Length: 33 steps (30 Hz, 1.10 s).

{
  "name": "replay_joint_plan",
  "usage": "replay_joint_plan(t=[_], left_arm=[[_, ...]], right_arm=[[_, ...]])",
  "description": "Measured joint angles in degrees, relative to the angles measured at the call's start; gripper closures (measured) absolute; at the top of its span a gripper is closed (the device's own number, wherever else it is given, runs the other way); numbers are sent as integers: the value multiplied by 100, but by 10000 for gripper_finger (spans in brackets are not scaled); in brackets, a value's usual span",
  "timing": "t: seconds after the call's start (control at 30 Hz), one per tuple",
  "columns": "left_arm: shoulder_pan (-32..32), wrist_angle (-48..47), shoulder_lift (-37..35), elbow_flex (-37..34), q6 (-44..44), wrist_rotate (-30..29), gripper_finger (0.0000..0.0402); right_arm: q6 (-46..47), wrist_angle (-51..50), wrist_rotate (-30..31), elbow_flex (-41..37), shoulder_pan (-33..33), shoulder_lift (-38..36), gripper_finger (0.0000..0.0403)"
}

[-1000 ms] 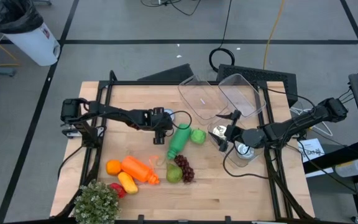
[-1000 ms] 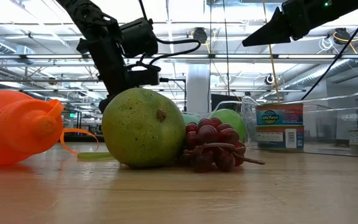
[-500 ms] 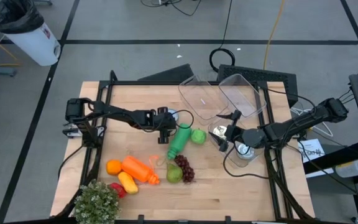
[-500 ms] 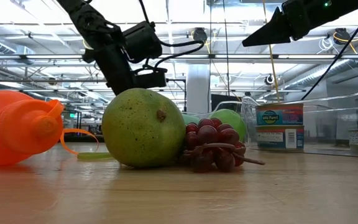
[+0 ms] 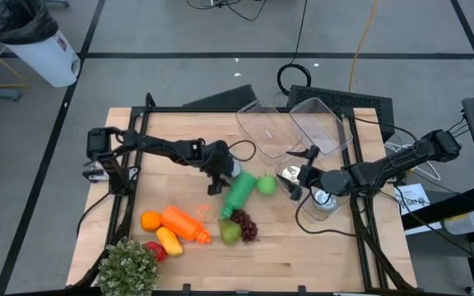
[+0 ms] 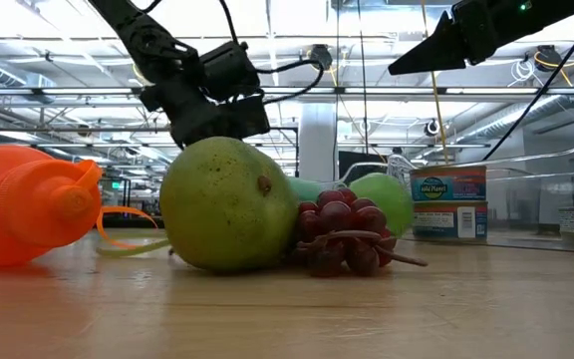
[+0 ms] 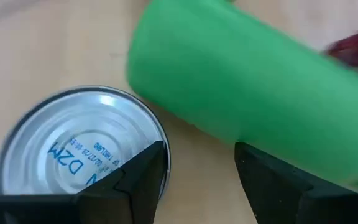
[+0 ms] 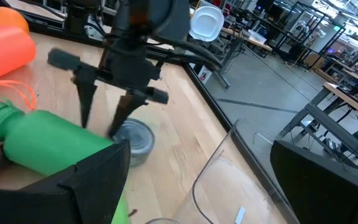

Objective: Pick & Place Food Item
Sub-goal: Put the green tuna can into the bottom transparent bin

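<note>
My fingers are standing spread apart on my left gripper, over the bare table between the tin can and the green bottle. My right gripper is waiting open near the clear containers.

The left gripper sits with parted fingers, hemmed by the can and the green bottle just beside it. Bare wood lies open along the table's lower right; fruit crowds the lower left, and clear bins block the upper centre.
</note>
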Motion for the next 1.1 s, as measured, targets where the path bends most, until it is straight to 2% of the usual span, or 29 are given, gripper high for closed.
replay_joint_plan(t=[0.07, 0.2, 0.27, 0.47, 0.6, 0.7, 0.8, 0.97, 1.03, 1.1], left_arm=[[72, -49, 12, -9, -31, 466, 189], [103, -44, 19, -13, -33, 513, 189], [114, -41, 20, -13, -25, 317, 189], [26, 75, 14, -11, 76, -757, 189], [-52, -91, -175, -16, -166, -1025, 188], [-39, -452, -641, -31, -504, -1161, 188], [-66, -738, -1215, -81, -875, -1911, 188], [-143, -1182, -1790, -28, -1488, -4075, 188], [-96, -1401, -1772, -52, -1751, -4334, 188], [-31, -1332, -1698, -73, -1832, -4306, 188]], right_arm=[[0, 0, 1, 0, -2, 1, 35], [0, 0, -1, 0, -1, 1, 35], [1, 0, 0, 0, -2, 0, 35], [2, -2, 1, 0, -2, 1, 35], [2, -2, 0, 0, 0, 0, 35], [2, 59, 2, -75, -2, -1, 35], [0, 85, 2, -135, -6, 1, 35], [2, 126, 1, -142, -6, -1, 35], [2, 127, 1, -142, -6, -1, 35], [0, 122, 1, -142, -6, -1, 35]])
